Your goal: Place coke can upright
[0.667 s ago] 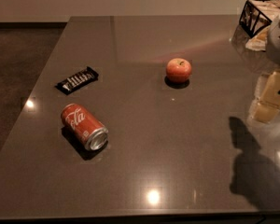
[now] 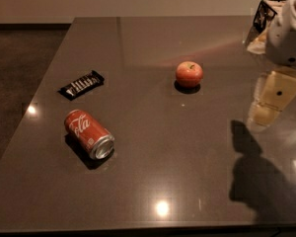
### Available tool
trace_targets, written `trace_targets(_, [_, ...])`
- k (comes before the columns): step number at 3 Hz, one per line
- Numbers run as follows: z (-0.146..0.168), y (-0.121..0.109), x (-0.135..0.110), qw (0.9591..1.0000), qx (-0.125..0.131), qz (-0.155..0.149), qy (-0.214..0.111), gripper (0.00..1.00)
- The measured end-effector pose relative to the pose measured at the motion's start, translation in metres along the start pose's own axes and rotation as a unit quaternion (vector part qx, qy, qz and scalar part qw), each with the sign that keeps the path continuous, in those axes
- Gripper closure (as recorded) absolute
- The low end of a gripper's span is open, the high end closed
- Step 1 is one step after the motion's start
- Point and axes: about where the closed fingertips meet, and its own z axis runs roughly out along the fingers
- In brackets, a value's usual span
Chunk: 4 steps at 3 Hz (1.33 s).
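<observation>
The coke can (image 2: 89, 133) lies on its side on the dark table (image 2: 153, 157) at the front left, its silver end pointing toward the front right. My gripper (image 2: 264, 115) hangs over the table's right side, below the white arm (image 2: 288, 33). It is far to the right of the can and holds nothing that I can see. Its shadow falls on the table just below it.
A red apple (image 2: 189, 74) sits near the table's middle, between the can and the gripper. A flat black candy bar wrapper (image 2: 81, 84) lies behind the can at the left. A dark-framed object (image 2: 264, 14) stands at the back right corner. The floor lies beyond the left edge.
The gripper and arm have shifted slightly to the left. The can, apple and wrapper have not moved.
</observation>
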Motion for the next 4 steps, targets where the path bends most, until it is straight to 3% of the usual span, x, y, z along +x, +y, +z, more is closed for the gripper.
trace_targets(1, [0.016, 0.002, -0.034, 0.9997, -0.022, 0.009, -0.004, 0.00])
trace_targets(4, [0.057, 0.039, -0.146, 0.9969, -0.074, 0.026, -0.004, 0.00])
